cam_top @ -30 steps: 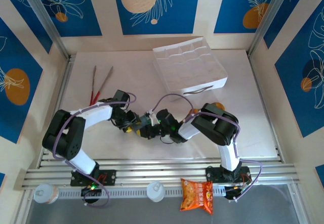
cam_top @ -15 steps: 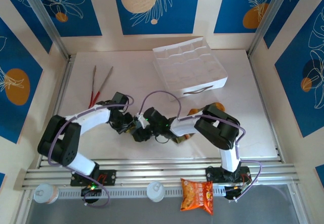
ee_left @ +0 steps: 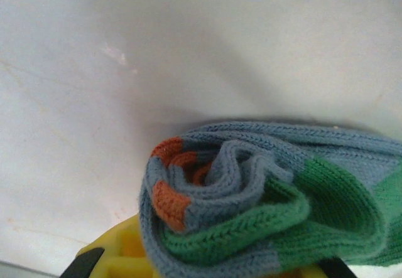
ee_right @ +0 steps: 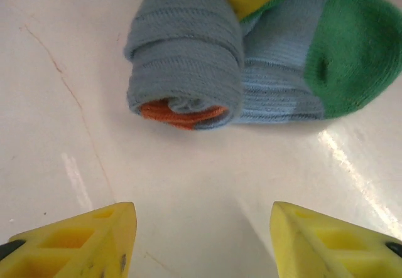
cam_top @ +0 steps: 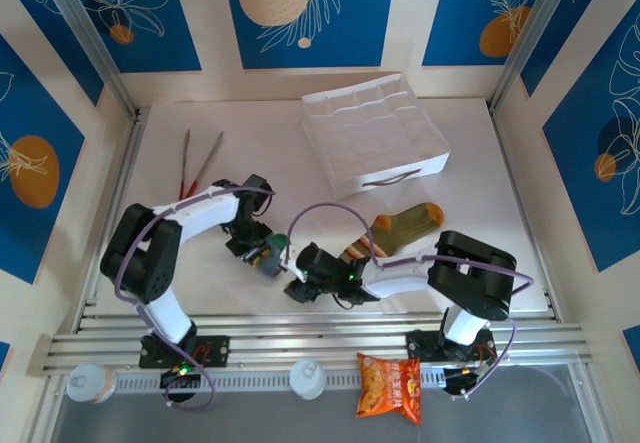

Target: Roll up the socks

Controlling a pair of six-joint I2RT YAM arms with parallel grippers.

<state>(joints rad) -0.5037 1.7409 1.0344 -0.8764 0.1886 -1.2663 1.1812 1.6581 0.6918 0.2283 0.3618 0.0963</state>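
Left gripper pinches the rolled-up end of the grey knit sock with green toe, on the white table. Right gripper gapes open just beside it. 2 socks: the olive striped knit sock lies flat near 1 white divided tray.

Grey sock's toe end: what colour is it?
The grey sock has a green toe, clearest in the right wrist view.

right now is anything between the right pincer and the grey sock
Nothing visible does: bare table lies between the open right pincer and the partly rolled grey sock. The left pincer grips the roll from its far side, out of the path.
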